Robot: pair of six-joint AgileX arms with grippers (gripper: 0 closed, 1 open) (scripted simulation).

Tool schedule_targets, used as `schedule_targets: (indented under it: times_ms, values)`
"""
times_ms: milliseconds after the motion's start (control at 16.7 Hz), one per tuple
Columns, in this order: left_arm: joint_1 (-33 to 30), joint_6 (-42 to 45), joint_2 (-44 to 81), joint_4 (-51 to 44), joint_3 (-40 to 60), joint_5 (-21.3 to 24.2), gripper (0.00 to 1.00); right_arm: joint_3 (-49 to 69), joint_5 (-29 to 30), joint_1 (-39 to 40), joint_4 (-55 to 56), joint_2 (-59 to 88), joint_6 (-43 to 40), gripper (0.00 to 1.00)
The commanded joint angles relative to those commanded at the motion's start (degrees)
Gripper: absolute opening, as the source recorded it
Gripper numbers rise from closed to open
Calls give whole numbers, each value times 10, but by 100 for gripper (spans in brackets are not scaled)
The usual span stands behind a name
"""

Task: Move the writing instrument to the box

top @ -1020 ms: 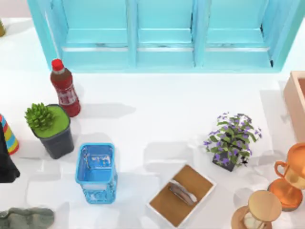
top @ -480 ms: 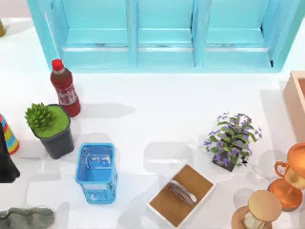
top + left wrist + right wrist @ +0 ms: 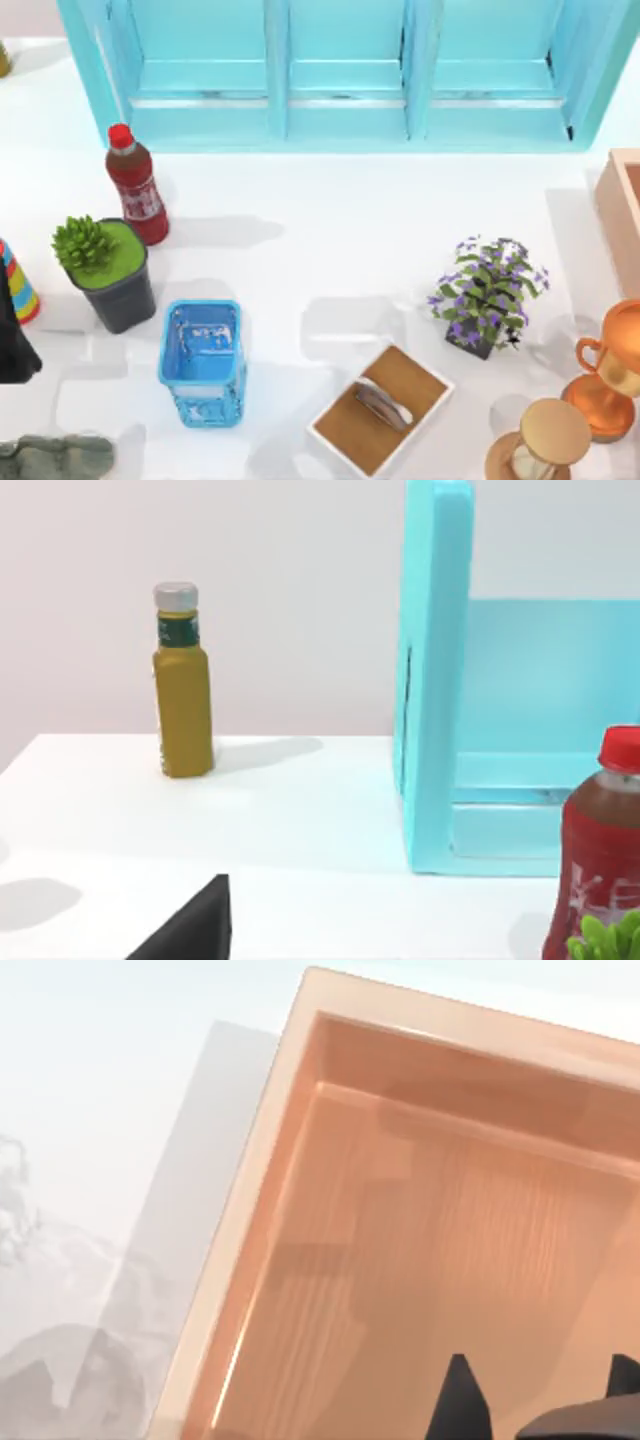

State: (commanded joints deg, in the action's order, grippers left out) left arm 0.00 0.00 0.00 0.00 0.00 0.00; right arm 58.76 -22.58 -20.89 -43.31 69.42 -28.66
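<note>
Marker pen (image 3: 380, 403), which we judge is the greyish-brown thing at the right gripper's fingers, seems light, stiff and slippery, so pinch it mid-barrel. Right gripper (image 3: 535, 1400) hangs with it between its fingers over the peach box (image 3: 260, 1210); left arm (image 3: 12, 340) idles at the frame's left edge.

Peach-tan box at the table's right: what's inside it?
The box shows a bare reddish-brown floor, no pen visible. The right end effector hovers above, hiding a little of the floor.

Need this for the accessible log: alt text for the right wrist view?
The right gripper hovers with open jaws over the peach-tan box, looking down into its reddish-brown wood-grain inside; two dark fingertips stand apart with a greyish-brown object between them. White table lies beside the box's thick wall.
</note>
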Motion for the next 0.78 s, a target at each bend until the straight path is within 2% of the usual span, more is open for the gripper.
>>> schedule_targets:
  times_ms: [360, 780]
  values:
    - [0, 0, 0, 0, 0, 0, 100, -25, 4, 7, 26, 4, 7, 0]
    - [0, 0, 0, 0, 0, 0, 100, -25, 4, 7, 26, 4, 7, 53]
